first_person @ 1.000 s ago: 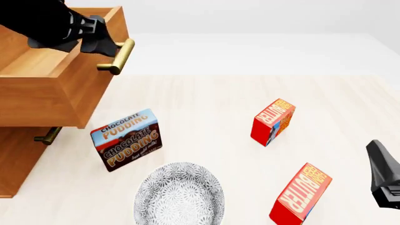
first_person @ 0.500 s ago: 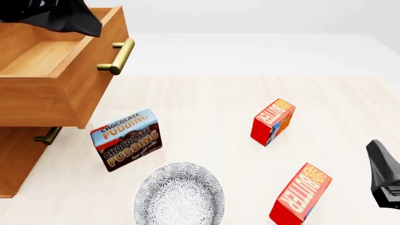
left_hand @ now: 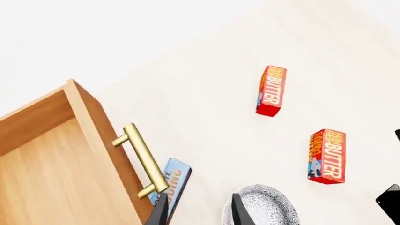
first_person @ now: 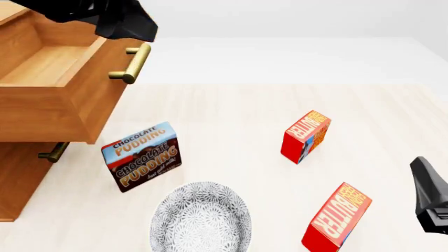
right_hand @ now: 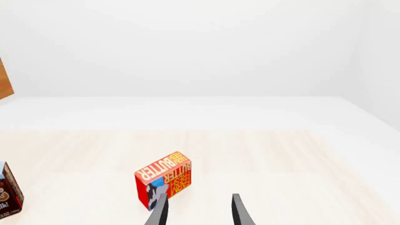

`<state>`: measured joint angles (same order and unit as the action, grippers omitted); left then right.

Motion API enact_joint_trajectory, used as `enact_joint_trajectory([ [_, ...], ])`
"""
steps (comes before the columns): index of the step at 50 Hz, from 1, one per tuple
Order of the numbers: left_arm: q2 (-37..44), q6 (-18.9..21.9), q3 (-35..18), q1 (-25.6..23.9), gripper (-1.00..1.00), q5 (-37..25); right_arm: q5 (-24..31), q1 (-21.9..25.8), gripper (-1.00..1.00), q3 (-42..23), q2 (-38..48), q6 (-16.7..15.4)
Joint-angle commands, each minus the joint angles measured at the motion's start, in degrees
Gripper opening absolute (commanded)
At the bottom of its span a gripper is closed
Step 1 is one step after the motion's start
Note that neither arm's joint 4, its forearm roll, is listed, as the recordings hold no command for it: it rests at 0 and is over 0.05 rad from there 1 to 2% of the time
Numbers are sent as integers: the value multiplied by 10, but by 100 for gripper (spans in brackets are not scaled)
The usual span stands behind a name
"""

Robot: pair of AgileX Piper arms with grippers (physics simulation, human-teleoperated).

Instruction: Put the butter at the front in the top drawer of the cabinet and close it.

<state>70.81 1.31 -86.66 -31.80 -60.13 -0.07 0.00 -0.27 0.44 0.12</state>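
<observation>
Honey-brown wood: the cabinet [first_person: 18, 178] fills the left of the front view. Its top drawer [first_person: 49, 68] is pulled out, showing a bare floor, with the brass handle [first_person: 131, 64] facing the worktop [first_person: 231, 115].
Task object: the butter [first_person: 336, 218], a red carton with an orange face, judged the front one because it lies nearer the arms' side. It rests on the worktop, right of the patterned bowl [first_person: 201, 218].
Twin: a second butter box [first_person: 306, 136] sits farther back, apart from the first.
Distractor: the Chocolate Pudding box [first_person: 142, 156] stands just below the open drawer.
Long axis: the butter's length appears to slant away from the arms and rightward. Whether it rests on a long edge or leans cannot be told.
Right hand [first_person: 430, 202]: its fingers are spread with nothing between them. It hangs low, just right of the butter. Its wrist view shows only one carton, probably the twin.
Left hand [left_hand: 198, 213]: its fingers are parted and it holds nothing. It hovers high above the drawer's handle, well apart from the butter [left_hand: 327, 156].
Deciding relation: the right hand is clearly the nearer. The butter lies to its left and slightly toward the arms, so the reach is sideways, with the wrist turned to close across the carton's narrow width.
Remaining: the pick, the carry across to the drawer and the closing are all yet to be done.
</observation>
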Motion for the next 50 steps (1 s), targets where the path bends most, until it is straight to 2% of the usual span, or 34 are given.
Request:
enact_joint_trajectory([
  [1, 38, -4, 2, -59, 100, 49, 0, 0, 100, 0, -1, 0],
  [3, 46, -6, 1, -75, 100, 65, 0, 0, 100, 1, -1, 0],
  [7, 48, -4, 8, -74, 100, 75, 0, 0, 100, 0, -1, 0],
  [11, 78, -15, 2, -105, 100, 92, 0, 0, 100, 1, -1, 0],
  [25, 121, -11, -4, -135, 100, 138, 0, 0, 100, 0, -1, 0],
  [50, 266, -59, -44, -203, 100, 221, 0, 0, 100, 0, -1, 0],
])
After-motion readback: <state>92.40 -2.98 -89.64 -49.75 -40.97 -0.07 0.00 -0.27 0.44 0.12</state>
